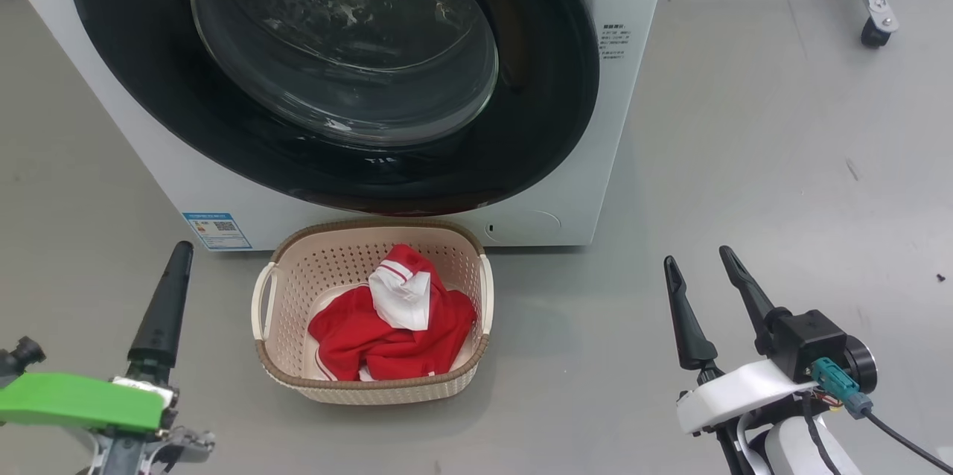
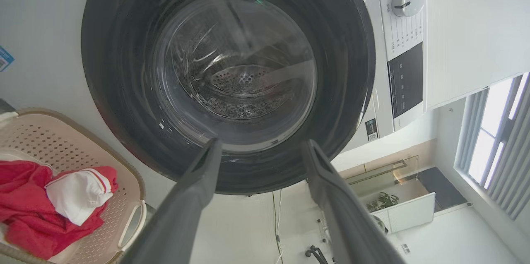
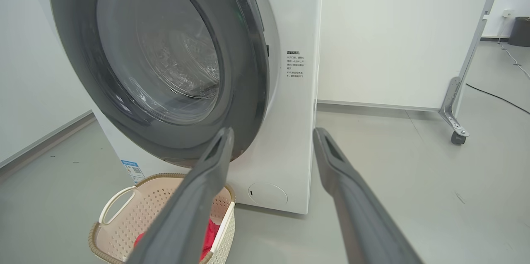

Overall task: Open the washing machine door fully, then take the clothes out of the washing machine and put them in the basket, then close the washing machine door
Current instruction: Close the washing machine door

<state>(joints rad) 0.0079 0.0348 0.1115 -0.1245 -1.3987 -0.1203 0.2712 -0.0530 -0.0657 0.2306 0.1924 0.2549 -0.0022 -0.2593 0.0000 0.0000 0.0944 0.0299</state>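
Washing machine door (image 1: 543, 88) looks shut against the washing machine (image 1: 633, 125) front; in the left wrist view the steel drum reads through the glass bowl and no fabric shows inside. Clothes (image 1: 387, 333), red with a white part on top, lie bunched in the basket (image 1: 372, 389) on the floor, just in front of the machine below the door. Left gripper (image 2: 258, 146) is spread wide and empty, pointing at the door, apart from it. Right gripper (image 1: 700, 266) is also spread wide and empty, off to the right of the basket over bare floor, well apart from door and basket.

Judgement: unloading and door closing look done, task at or near its end. Cannot tell whether the latch has caught; the right wrist view shows the rim close to the front panel. If it hasn't, next move would be a push on the rim with the left gripper; otherwise both arms just pull clear.
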